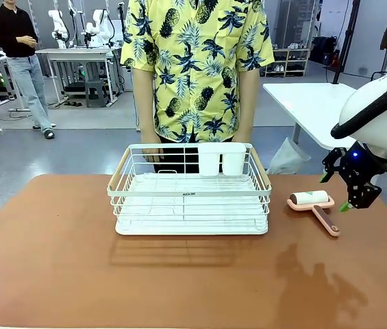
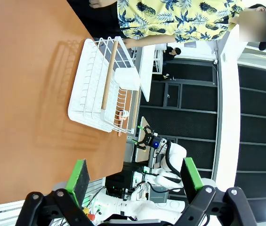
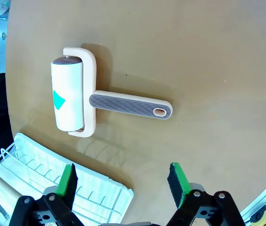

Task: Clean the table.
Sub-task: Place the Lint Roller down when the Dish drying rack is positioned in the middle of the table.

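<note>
The reddish-brown table (image 1: 56, 260) carries a white wire dish rack (image 1: 190, 195) at its middle. To the rack's right lies a pink lint roller (image 1: 314, 205) with a white roll and a grey ribbed handle (image 3: 130, 106). My right gripper (image 1: 335, 192) hovers open just right of the roller, above the table; in the right wrist view the right gripper (image 3: 122, 181) has nothing between its green pads, and the roller (image 3: 71, 96) lies ahead of it. My left gripper (image 2: 135, 178) is open and empty, off the table's (image 2: 24, 94) edge.
A person in a yellow patterned shirt (image 1: 196, 62) stands at the far side, hands by the rack's back rim. Two white cups (image 1: 220, 159) sit in the rack's far part. A white-topped table (image 1: 309, 103) stands at back right. The rack's corner (image 3: 52, 193) lies beside my right gripper.
</note>
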`<state>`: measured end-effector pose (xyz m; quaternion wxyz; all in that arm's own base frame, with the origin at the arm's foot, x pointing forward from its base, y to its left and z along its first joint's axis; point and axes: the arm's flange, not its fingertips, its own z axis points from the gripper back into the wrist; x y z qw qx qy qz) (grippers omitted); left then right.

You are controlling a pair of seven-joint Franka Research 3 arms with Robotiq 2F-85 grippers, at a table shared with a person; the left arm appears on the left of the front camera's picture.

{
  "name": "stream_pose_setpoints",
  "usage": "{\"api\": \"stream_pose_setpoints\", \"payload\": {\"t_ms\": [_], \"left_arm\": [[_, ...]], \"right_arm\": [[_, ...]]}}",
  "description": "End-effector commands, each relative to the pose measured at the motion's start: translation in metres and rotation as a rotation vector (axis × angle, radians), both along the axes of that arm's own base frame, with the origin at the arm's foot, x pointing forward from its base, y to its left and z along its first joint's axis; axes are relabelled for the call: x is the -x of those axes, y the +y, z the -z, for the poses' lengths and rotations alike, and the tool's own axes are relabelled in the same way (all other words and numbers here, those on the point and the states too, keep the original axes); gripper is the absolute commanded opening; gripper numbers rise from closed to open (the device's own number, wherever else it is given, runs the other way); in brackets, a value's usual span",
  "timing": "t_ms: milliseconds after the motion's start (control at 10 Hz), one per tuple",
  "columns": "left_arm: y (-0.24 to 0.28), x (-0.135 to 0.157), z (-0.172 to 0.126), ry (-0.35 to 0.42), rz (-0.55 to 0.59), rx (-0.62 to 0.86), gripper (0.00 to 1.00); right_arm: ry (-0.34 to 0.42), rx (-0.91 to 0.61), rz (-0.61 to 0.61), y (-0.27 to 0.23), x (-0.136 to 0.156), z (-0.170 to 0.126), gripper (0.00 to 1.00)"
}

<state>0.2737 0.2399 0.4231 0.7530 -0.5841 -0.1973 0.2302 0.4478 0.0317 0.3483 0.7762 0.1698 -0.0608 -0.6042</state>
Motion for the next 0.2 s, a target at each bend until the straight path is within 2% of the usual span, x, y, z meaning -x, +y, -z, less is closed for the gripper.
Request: {"api": "stream_pose_setpoints", "payload": {"t_ms": [0, 100], "left_arm": [[0.0017, 0.0039, 0.0004, -0.016, 0.012, 0.002, 1.0], [0.0017, 0.0039, 0.0004, -0.016, 0.012, 0.002, 1.0]], "right_arm": [[-0.004, 0.002, -0.002, 0.0014, 0.0007, 0.0015, 1.0], [-0.004, 0.002, -0.002, 0.0014, 0.0007, 0.0015, 1.0]]}}
